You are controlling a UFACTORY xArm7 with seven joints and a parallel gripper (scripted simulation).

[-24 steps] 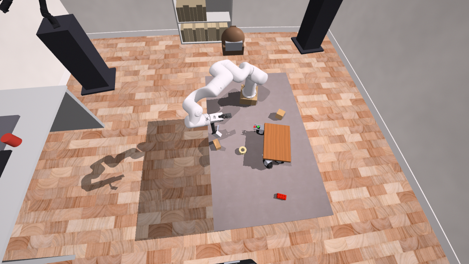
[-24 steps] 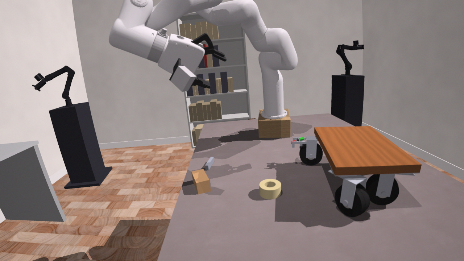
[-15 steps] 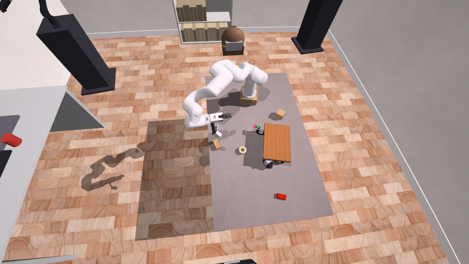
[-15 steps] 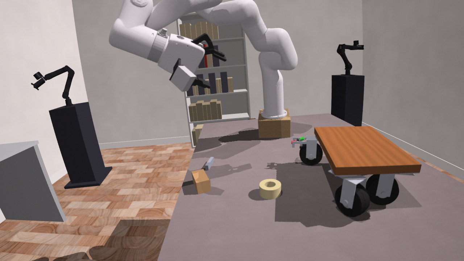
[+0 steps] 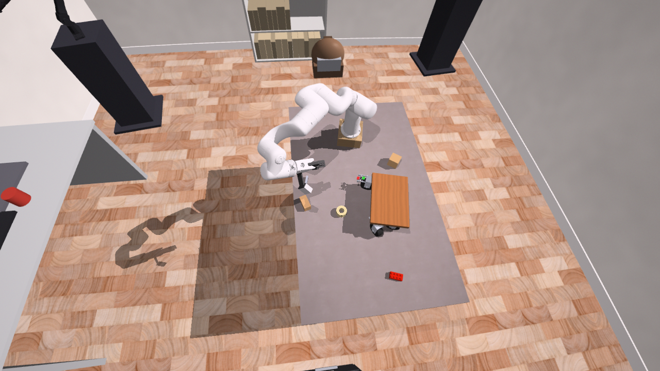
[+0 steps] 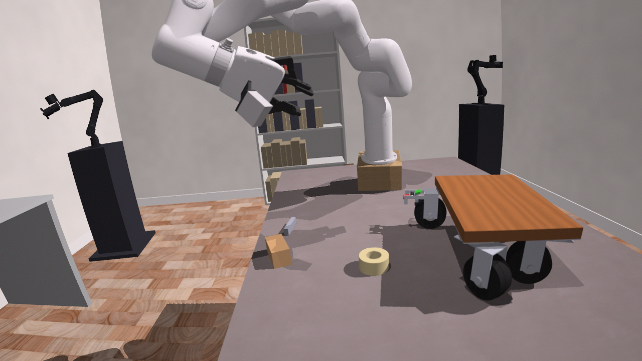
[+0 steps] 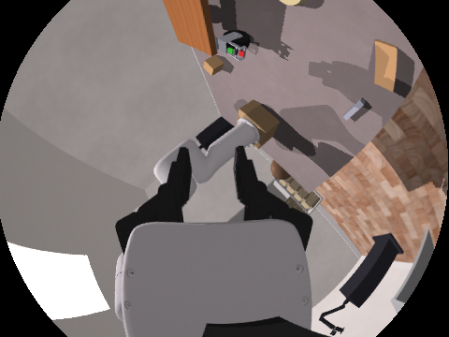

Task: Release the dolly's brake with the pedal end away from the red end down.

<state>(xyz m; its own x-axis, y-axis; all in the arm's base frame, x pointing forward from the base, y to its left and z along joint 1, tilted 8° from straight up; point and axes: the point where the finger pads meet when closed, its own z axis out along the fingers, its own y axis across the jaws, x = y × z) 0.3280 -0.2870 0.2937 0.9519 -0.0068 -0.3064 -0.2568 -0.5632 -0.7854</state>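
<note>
The dolly (image 5: 390, 198) (image 6: 502, 201) (image 7: 183, 3) has an orange wooden deck on black casters and stands on the grey mat (image 5: 350, 286). Its brake pedal (image 5: 362, 178) (image 6: 414, 193) (image 7: 236, 51) sits on the caster nearest the robot base and has one red end and one green end. In the exterior view the green end looks a little higher than the red end. My gripper (image 5: 321, 163) (image 6: 303, 101) (image 7: 211, 157) hangs high in the air, far left of the dolly. Its fingers stand partly apart with nothing between them.
A tape ring (image 5: 341, 209) (image 6: 373, 261), a wooden block (image 5: 304, 202) (image 6: 278, 250) (image 7: 387, 65) and a small grey block (image 6: 288, 225) (image 7: 357, 110) lie below the gripper. Another wooden cube (image 5: 394, 159) and a red brick (image 5: 395, 275) lie on the mat. The arm's wooden pedestal (image 5: 349, 138) (image 6: 379, 172) stands behind.
</note>
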